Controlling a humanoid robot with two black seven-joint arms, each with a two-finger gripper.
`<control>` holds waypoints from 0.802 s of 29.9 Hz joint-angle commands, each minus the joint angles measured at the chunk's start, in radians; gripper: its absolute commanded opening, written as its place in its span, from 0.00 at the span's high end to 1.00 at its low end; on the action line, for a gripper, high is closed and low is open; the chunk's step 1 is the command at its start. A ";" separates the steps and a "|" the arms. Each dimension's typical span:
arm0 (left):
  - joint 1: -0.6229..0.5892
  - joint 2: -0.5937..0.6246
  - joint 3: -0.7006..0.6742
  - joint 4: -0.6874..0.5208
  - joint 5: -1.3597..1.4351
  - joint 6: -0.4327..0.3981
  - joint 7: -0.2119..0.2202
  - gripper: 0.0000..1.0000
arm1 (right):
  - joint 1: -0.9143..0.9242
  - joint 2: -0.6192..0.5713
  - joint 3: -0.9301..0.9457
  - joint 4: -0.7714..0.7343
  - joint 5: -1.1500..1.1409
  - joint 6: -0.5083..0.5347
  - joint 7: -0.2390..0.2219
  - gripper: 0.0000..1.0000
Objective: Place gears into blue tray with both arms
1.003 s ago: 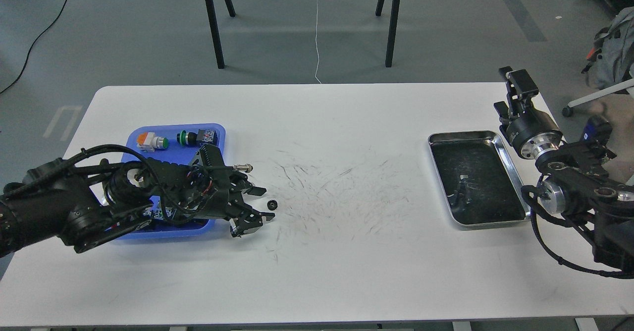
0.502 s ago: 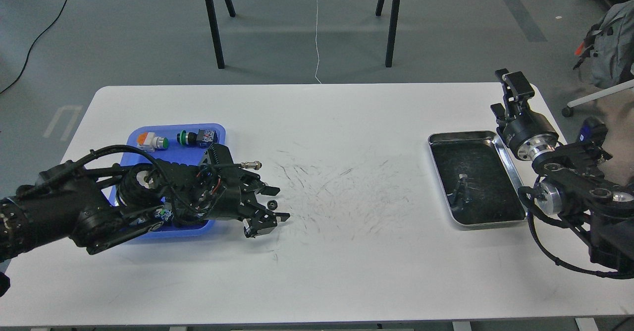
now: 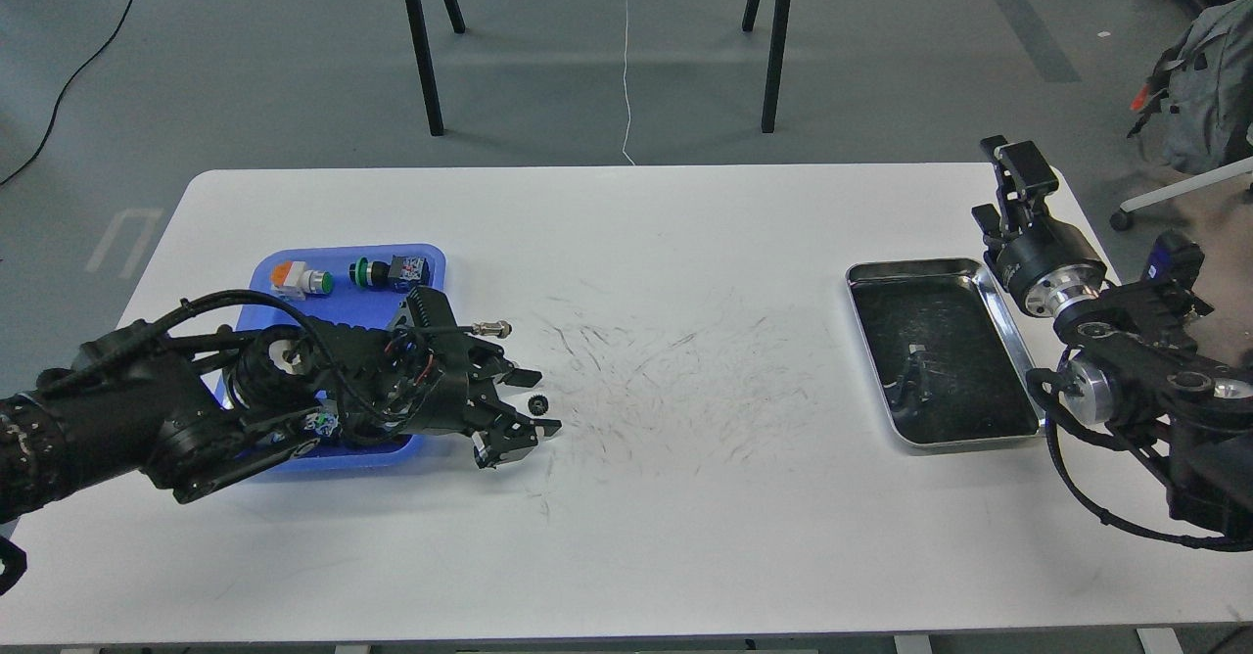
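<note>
The left gripper [image 3: 536, 403] spreads wide around a gear [image 3: 537, 403] (on the table [image 3: 685, 517]) — beside the blue tray [image 3: 431, 260]; the right gripper [image 3: 1013, 169] — unclear.

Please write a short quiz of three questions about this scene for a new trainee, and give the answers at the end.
1. True or false: the gear already lies inside the blue tray.
2. Which gripper has the gear between its open fingers? A) left gripper B) right gripper
3. Fill in the word: the two push-button switches lie in the ____ tray.

Key:
1. False. It rests on the white table, just right of the tray.
2. A.
3. Blue. The silver tray on the right holds no switches.
</note>
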 commanded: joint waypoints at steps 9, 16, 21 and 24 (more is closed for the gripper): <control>0.005 0.005 0.000 -0.001 0.008 0.000 0.000 0.53 | -0.002 0.002 0.000 0.000 0.000 0.000 0.001 0.04; 0.002 0.008 -0.001 -0.002 0.014 0.008 0.000 0.61 | -0.004 0.002 0.000 0.000 -0.002 0.000 0.001 0.04; 0.002 0.008 -0.001 -0.005 0.012 0.017 0.000 0.67 | -0.007 0.002 0.000 0.000 -0.002 -0.002 0.001 0.04; 0.002 0.008 -0.001 -0.005 0.014 0.019 0.000 0.69 | -0.007 0.002 -0.001 0.000 -0.002 -0.002 0.001 0.04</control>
